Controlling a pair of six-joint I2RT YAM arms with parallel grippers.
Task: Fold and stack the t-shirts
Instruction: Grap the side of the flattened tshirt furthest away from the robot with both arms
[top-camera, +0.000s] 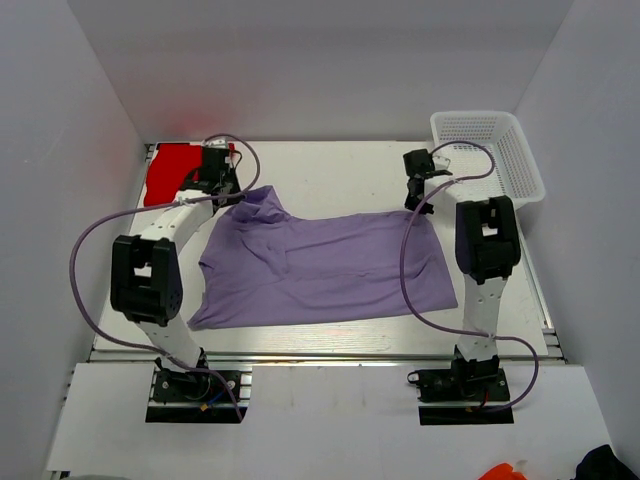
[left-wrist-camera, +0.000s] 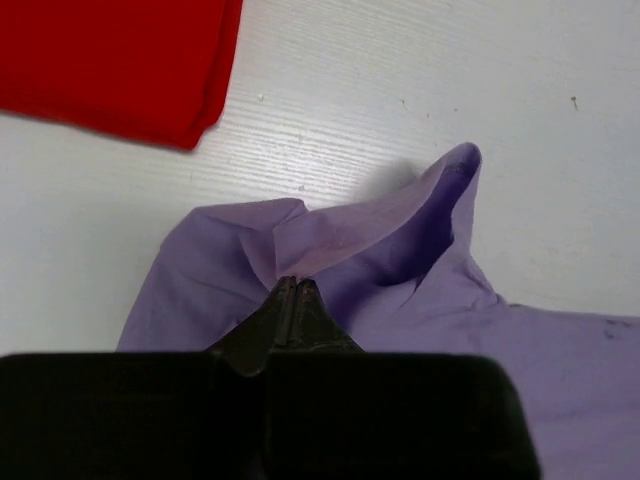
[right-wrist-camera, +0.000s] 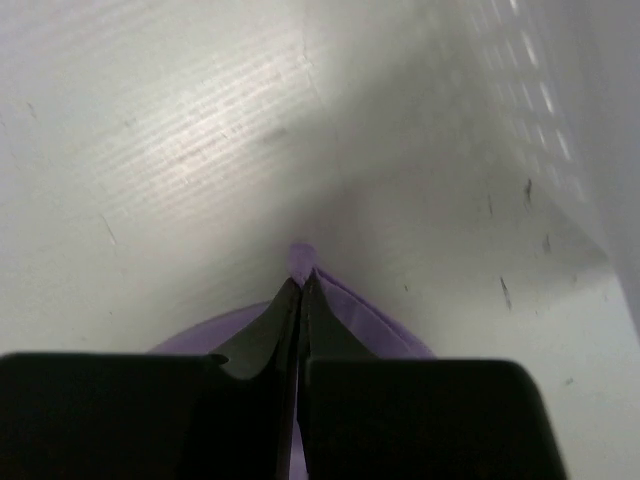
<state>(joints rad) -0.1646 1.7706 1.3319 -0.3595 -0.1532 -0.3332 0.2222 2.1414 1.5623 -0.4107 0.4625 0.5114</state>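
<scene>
– L claw (left-wrist-camera: 295, 285) is pressed shut on a raised fold of the purple shirt (left-wrist-camera: 400, 260), at its far-L end. R claw (right-wrist-camera: 302, 280) is shut too, pinching a corner w/ a bit of cloth poking past the tips.

– Where's the shirt overall?

– It's spread across mid-table, mostly flat and bunched into a peak where L claw holds it. Red shirt (top-camera: 165, 175) lies folded at the far-L corner, near L claw but apart from the purple, w/ bare table between.

– Risks?

– R pinch looks thin, so the corner could slip out if the arms pull apart too hard. An uneven lift btw the two would prob. give a skewed fold. If L claw swings outward it could nudge the red shirt out of square. Cables (top-camera: 405, 262) loop over the cloth and may drag it.

– Room?

– Basket (top-camera: 490, 150) sits at the far-R corner, near R claw, so it's tight there. Table (top-camera: 340, 165) is bare past the shirt's far edge, w/ a thin strip on the near side. Walls (top-camera: 90, 120) close in on L, R and far sides. Folding along the middle looks freest.
</scene>
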